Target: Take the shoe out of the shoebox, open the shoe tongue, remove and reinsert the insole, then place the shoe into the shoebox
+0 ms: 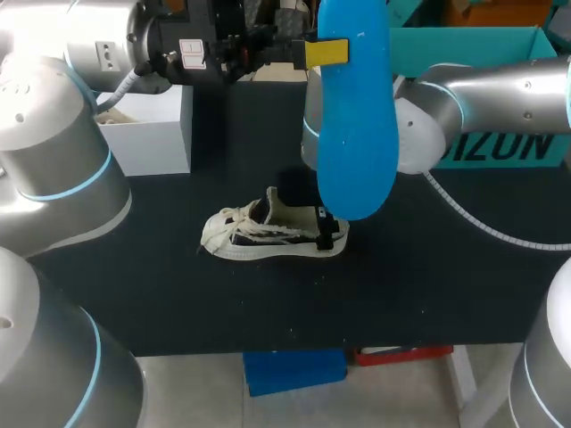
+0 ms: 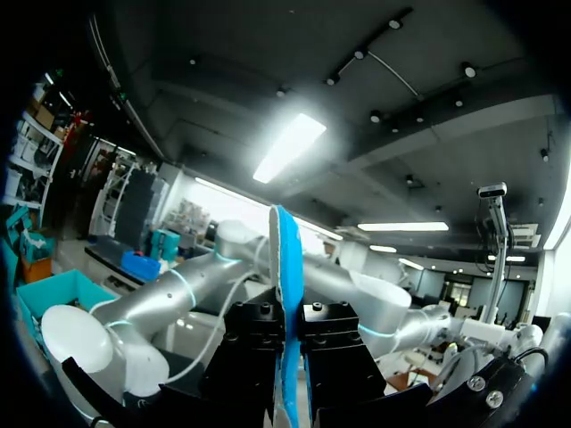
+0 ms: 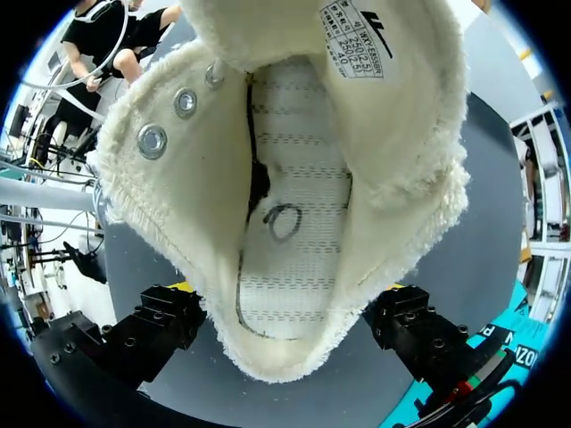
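A cream canvas shoe point(image 1: 272, 234) stands upright on the black table point(image 1: 178, 294), toe to the left, laces loose. My left gripper point(image 1: 323, 52) hangs high above it, shut on a blue insole point(image 1: 355, 116) that points down toward the heel. In the left wrist view the insole point(image 2: 285, 294) stands edge-on between the black fingers of that gripper point(image 2: 287, 379). My right gripper point(image 1: 328, 232) sits at the heel, open. Its wrist view looks into the shoe point(image 3: 294, 214), with the heel between the gripper's point(image 3: 290, 316) wide-spread fingers point(image 3: 165, 316).
A white open box point(image 1: 147, 134) stands at the back left of the table. A teal box point(image 1: 464, 49) stands at the back right, behind my right arm. The table's front strip before the shoe holds nothing.
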Controlling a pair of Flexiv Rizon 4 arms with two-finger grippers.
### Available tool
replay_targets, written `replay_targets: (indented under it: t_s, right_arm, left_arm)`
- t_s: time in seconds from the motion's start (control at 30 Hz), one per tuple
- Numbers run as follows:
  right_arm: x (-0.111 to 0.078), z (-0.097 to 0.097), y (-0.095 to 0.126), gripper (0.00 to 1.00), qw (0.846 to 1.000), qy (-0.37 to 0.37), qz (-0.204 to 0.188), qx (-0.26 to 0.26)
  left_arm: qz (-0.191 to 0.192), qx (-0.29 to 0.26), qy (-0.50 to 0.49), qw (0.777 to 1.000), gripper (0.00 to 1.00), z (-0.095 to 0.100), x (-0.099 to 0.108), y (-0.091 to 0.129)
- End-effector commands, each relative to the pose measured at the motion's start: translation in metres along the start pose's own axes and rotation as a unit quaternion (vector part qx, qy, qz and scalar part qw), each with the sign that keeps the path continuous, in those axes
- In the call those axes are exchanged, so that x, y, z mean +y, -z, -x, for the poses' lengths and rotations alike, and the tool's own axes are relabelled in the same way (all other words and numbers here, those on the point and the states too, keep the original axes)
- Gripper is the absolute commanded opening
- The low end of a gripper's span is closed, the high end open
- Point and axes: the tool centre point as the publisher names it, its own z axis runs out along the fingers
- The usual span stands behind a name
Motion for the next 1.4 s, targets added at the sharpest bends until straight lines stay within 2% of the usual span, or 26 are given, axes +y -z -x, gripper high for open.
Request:
replay_targets:
  t_s: [0.03,0.2,0.5,0.63,0.73,0.87,1.17,1.4]
  right_arm:
    - [-0.007,-0.005,-0.002,1.00,0.998,0.019,0.055,-0.010]
    - [-0.007,-0.006,-0.005,1.00,0.990,0.036,0.136,-0.020]
    - [-0.001,-0.002,-0.005,1.00,0.966,0.039,0.249,-0.052]
    - [0.003,0.001,-0.006,1.00,0.956,0.053,0.286,-0.036]
    - [0.008,0.003,-0.009,1.00,0.943,0.066,0.327,-0.011]
    - [0.009,0.002,-0.012,1.00,0.938,0.052,0.343,0.001]
    - [0.001,-0.002,-0.015,1.00,0.939,-0.009,0.342,-0.015]
    - [0.000,-0.006,-0.017,1.00,0.930,-0.022,0.366,-0.012]
  left_arm:
    - [0.000,-0.002,0.000,1.000,0.00,0.000,0.001,-0.001]
    - [0.000,-0.002,0.000,1.000,0.00,0.000,0.001,-0.001]
    - [0.000,-0.002,0.000,1.000,0.00,0.000,0.001,-0.001]
    - [0.000,-0.002,0.000,1.000,0.00,0.000,0.001,-0.001]
    - [0.000,-0.002,0.000,1.000,0.00,0.000,0.001,-0.001]
    - [0.000,-0.002,0.000,1.000,0.00,0.000,0.001,-0.001]
    - [0.000,-0.002,0.000,1.000,0.00,0.000,0.001,-0.001]
    - [0.000,-0.002,0.000,1.000,0.00,0.000,0.001,-0.001]
